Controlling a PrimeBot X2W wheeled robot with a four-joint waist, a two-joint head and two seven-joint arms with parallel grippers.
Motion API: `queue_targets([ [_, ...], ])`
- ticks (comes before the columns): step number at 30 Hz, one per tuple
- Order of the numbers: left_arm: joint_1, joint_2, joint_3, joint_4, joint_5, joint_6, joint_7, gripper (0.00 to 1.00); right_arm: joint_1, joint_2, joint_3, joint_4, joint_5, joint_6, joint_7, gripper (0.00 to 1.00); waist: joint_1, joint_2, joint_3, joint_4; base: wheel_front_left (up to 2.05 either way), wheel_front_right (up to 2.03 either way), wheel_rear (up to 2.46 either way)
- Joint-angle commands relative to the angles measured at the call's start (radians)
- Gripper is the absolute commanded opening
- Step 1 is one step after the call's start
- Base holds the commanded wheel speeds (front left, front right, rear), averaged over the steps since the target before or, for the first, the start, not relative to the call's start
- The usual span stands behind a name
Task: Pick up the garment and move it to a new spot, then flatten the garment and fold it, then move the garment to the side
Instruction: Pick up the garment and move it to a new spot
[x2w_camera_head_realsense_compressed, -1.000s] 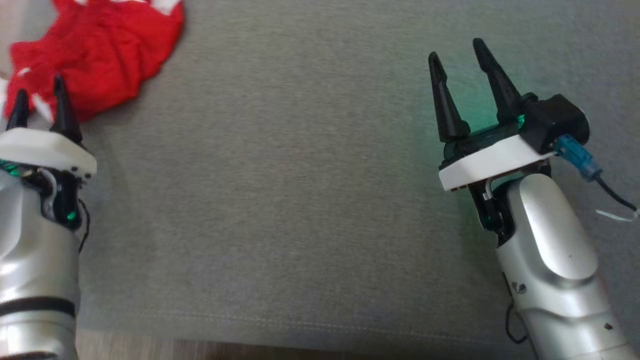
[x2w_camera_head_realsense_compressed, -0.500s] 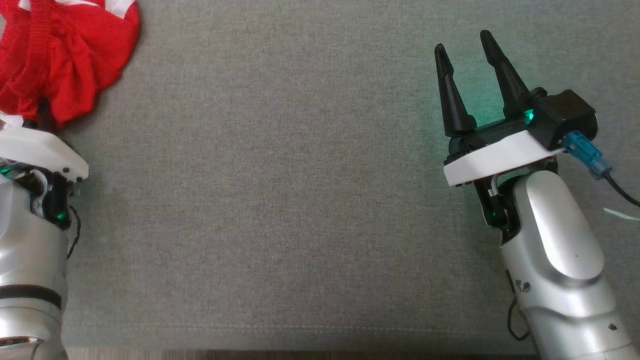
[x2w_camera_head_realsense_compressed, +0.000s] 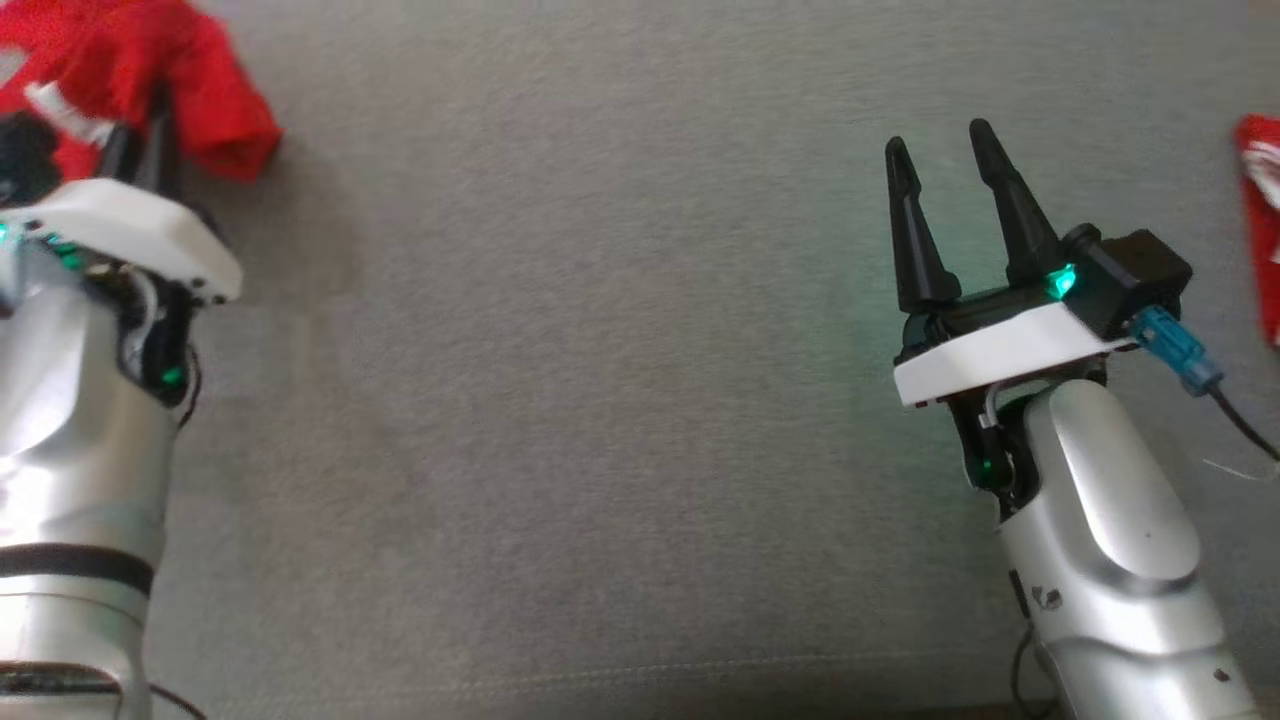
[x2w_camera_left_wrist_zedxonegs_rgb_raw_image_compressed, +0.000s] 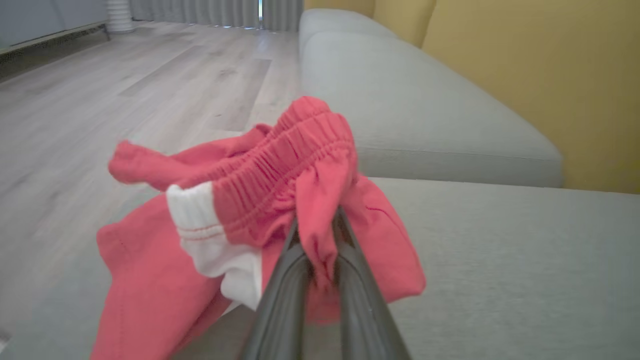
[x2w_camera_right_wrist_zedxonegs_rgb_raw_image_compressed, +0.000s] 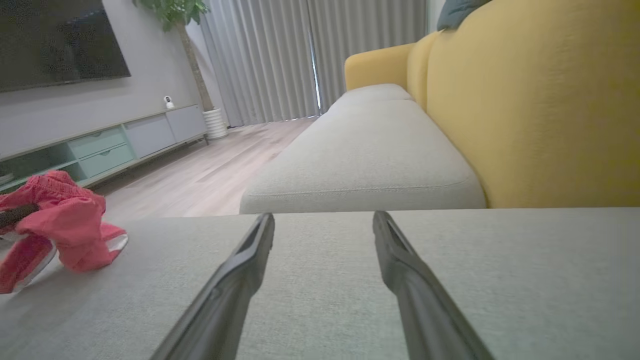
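Holding the red garment (x2w_camera_left_wrist_zedxonegs_rgb_raw_image_compressed: 280, 165) clamped, the left gripper (x2w_camera_left_wrist_zedxonegs_rgb_raw_image_compressed: 318, 225) should lift it clear; right gripper (x2w_camera_head_realsense_compressed: 938, 140) stands apart.

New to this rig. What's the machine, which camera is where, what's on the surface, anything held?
A wheeled robot with two arms, each ending in a two-fingered end effector. The downward picture is from its head camera, over a grey sofa cushion: left end effector at the left, right end effector at the right. The other two are from wrist cameras, each looking along that arm's own fingers. The left one is shut on a red garment with white trim and an elastic waistband, bunched near the cushion's edge. The right one is open, holding nothing, over bare cushion. Another red-and-white piece peeks in at the head view's right edge; too little shows to say what it is.
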Motion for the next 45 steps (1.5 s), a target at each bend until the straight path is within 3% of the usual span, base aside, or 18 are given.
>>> queue_targets([
  [1,-0.029,0.038,-0.001,-0.051,-0.012,0.0,-0.01,0.0,0.002,0.01,0.023,-0.024,0.012,0.004,-0.015,1.0,-0.0001,0.0,-0.033,-0.054,0.0,0.0,0.0],
  [13,0.024,-0.093,-0.219,-0.161,-0.04,0.0,0.015,0.0,0.022,0.01,0.034,-0.012,0.061,0.004,-0.036,1.0,-0.0001,0.0,-0.042,-0.25,0.0,0.0,0.0],
  [21,0.07,-0.195,-0.338,-0.173,-0.041,0.004,0.008,0.0,0.038,0.01,0.033,-0.003,0.074,0.004,-0.04,1.0,-0.0001,0.0,-0.046,-0.297,0.0,0.0,0.0],
  [22,0.081,-0.199,-0.344,-0.172,-0.038,0.009,0.004,0.22,0.039,0.01,0.032,-0.001,0.074,0.004,-0.041,1.0,-0.0001,0.0,-0.049,-0.295,0.0,0.0,0.0],
  [23,0.092,-0.203,-0.349,-0.171,-0.035,0.012,0.0,0.64,0.041,0.01,0.029,0.001,0.075,0.004,-0.041,1.0,-0.0001,0.0,-0.051,-0.292,0.0,0.0,0.0],
  [24,0.105,-0.206,-0.353,-0.168,-0.033,0.016,-0.003,1.0,0.042,0.01,0.026,0.0,0.076,0.004,-0.041,1.0,-0.0001,0.0,-0.053,-0.287,0.0,0.0,0.0],
  [29,0.157,-0.205,-0.332,-0.186,-0.028,0.05,-0.013,1.0,0.048,0.01,0.02,-0.004,0.076,0.004,-0.041,1.0,-0.0001,0.0,-0.066,-0.253,0.0,0.0,0.0],
  [37,0.356,-0.151,-0.146,-0.407,0.023,0.169,-0.014,1.0,0.063,0.01,0.02,0.005,0.066,0.004,-0.041,1.0,-0.0001,0.0,-0.113,-0.164,0.0,0.0,0.0],
  [45,0.564,-0.15,0.024,-0.538,0.074,0.209,-0.015,1.0,0.092,0.01,0.012,0.04,0.06,0.004,-0.041,1.0,-0.0001,0.0,-0.168,-0.091,0.0,0.0,0.0],
])
